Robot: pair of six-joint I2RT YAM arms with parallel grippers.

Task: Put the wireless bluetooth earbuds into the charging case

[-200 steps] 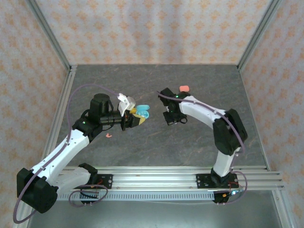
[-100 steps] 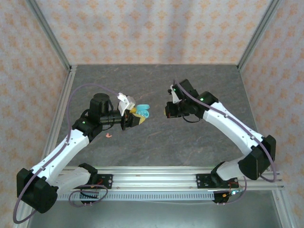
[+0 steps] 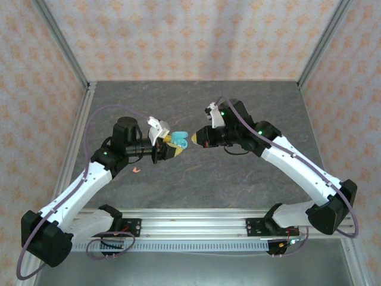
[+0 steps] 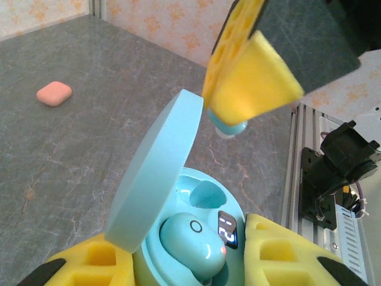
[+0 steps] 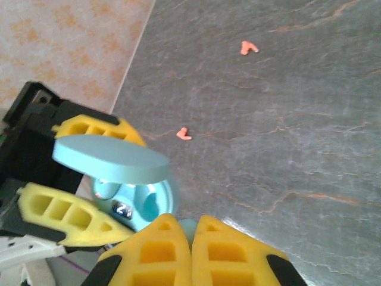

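From above, the right pincer (image 3: 197,139) has swung over beside the open teal case (image 3: 180,138), which the left pincer (image 3: 171,148) grips. Left wrist: a teal earbud (image 4: 229,127) hangs just above that case. Right wrist: the right pincer is pinched tight on it.

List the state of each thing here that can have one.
Teal case: lid open, clamped in left fingers.
First teal earbud: seated in the case.
Second teal earbud: pinched by right fingers, near the open case, not yet inserted.
Pink case: closed, lying on the table.
Two pink earbuds: loose on the table.
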